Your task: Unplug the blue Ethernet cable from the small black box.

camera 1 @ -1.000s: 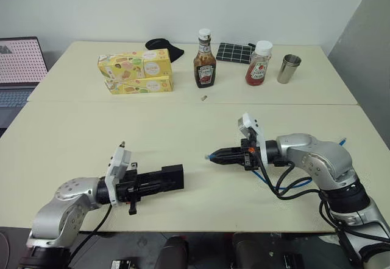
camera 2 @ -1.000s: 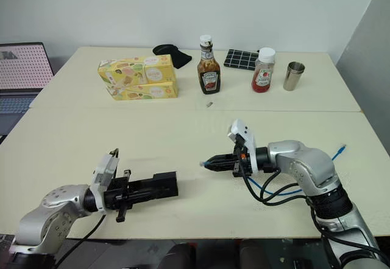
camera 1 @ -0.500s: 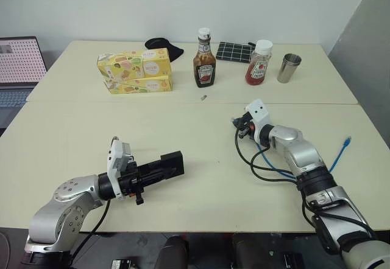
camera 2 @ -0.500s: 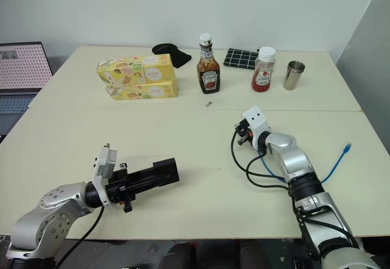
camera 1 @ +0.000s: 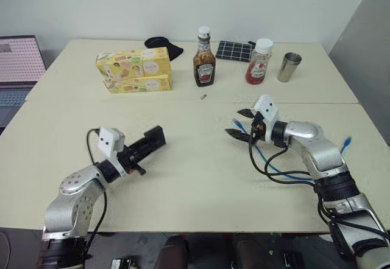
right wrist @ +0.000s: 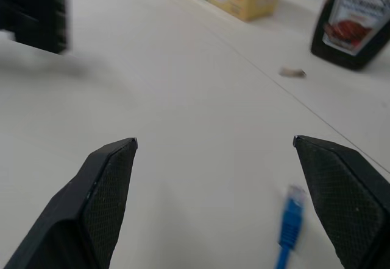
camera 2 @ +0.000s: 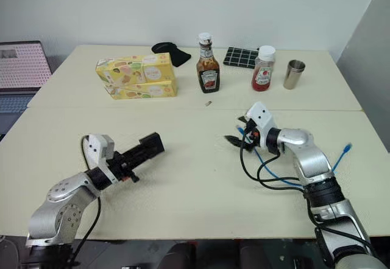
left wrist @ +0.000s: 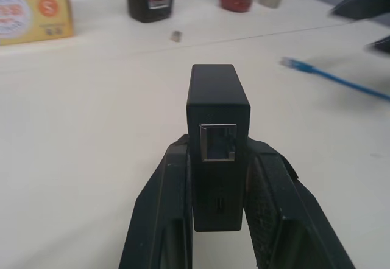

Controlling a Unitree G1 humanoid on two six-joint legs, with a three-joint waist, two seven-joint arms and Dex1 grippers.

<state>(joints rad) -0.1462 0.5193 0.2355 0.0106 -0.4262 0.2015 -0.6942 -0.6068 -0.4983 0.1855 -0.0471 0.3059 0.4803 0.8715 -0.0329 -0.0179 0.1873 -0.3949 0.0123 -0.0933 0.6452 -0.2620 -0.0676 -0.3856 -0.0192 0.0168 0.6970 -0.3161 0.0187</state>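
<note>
Two black-fingered grippers work over the pale cream table (camera 1: 183, 178) in the head views; the left gripper (camera 1: 148, 145) is clamped on the small flat matte-black box (camera 1: 153, 139), which it holds just above the table on the robot's left; the right gripper (camera 1: 242, 123) stands with its jaws spread wide and nothing between them, near the table's middle; the thin bright-blue Ethernet cable (camera 1: 275, 170) lies loose on the table under the right arm, one plug end (camera 1: 238, 125) just beside the right gripper's fingers, the other plug end (camera 1: 347, 141) out by the right edge; the cable is apart from the box. Along the far side stand two stacked yellow cartons (camera 1: 135, 70), a dark glass sauce bottle (camera 1: 205, 59) with brown contents, a clear plastic ketchup bottle (camera 1: 258, 64) holding red sauce, and a steel cup (camera 1: 289, 67) whose inside I cannot see; a black grid-patterned pad (camera 1: 235, 52) and a black cloth (camera 1: 163, 45) lie behind them; a tiny metal piece (camera 1: 204, 97) sits on the table before the sauce bottle.

From the left wrist, the box sits upright between the two fingers (left wrist: 164, 220), its square metal-rimmed socket (left wrist: 218, 142) empty; the blue plug lies beyond on the table.

From the right wrist, the two fingertips (right wrist: 109, 184) stand far apart; the blue plug rests on the table between them, nearer one finger.
</note>
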